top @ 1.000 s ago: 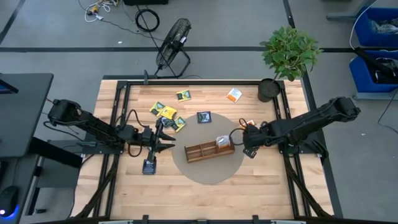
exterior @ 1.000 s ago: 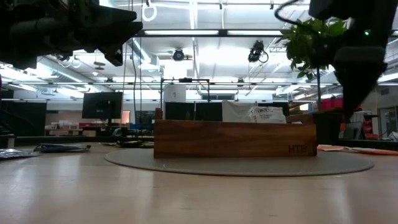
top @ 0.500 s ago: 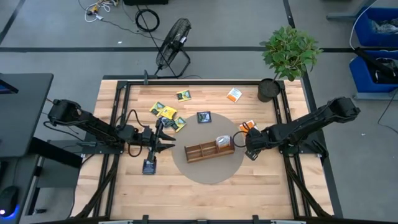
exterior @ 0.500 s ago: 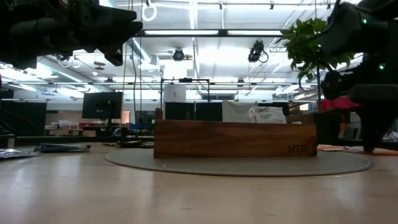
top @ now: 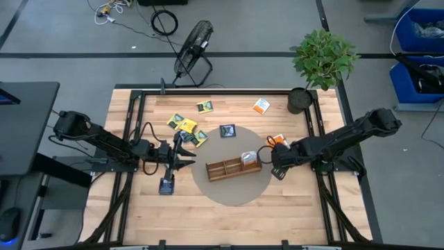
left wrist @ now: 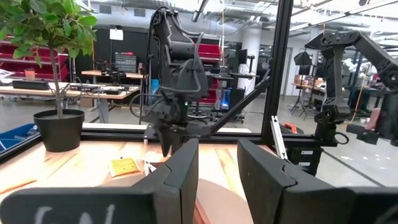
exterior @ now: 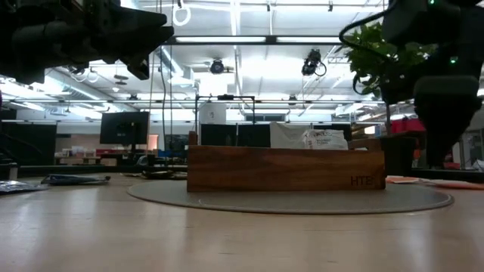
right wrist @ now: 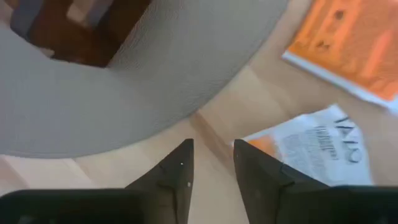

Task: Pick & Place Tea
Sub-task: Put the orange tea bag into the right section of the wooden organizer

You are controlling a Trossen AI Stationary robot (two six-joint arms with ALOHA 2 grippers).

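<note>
Right wrist view, right gripper [right wrist: 211, 163] jaws narrowly parted (nothing between), orange-and-white sachets [right wrist: 323, 146] blurred, cropped.

Both arms reach inward, each pincer [top: 182, 157] [top: 272, 165] slightly parted.

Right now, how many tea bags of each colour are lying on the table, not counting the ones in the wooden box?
Yellow-and-green tea bags: 4
Orange-and-white tea bags: 3
Dark blue tea bags: 3
Total: 10
</note>
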